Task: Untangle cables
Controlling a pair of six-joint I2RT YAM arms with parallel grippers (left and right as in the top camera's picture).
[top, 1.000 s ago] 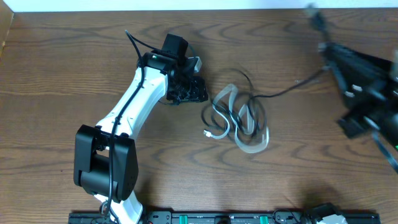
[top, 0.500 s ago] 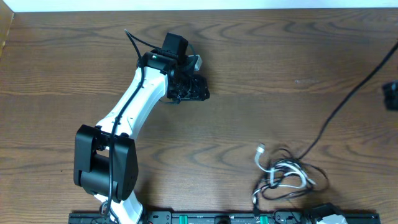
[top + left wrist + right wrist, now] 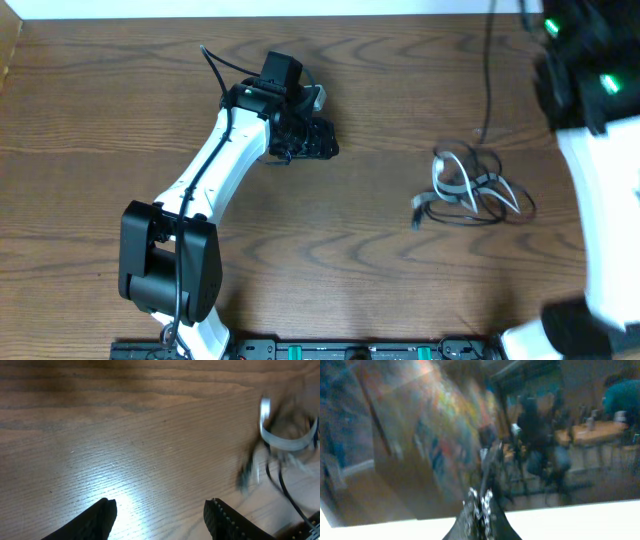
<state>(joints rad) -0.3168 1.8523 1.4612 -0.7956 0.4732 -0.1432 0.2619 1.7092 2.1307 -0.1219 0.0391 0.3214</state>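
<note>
- Toward the right edge of the brown wood-grain counter (image 3: 400, 290), about midway front to back, the small tangle of thin black and white cables (image 3: 470, 188) hangs in the air, swinging. Its loops cross one another in one clump, so I judge nearly all the sorting is left.
- Farther back, left of centre, the left tool (image 3: 315, 140) of the white-and-black arm (image 3: 215, 165) hovers over bare wood, fingers apart, holding nothing, well apart from the tangle.
- One thin black strand (image 3: 487, 80) runs from the clump up towards the right arm (image 3: 590, 90).
- The right tool (image 3: 480, 502) is pressed together and pinches that strand.
- No other object stands in the way.
</note>
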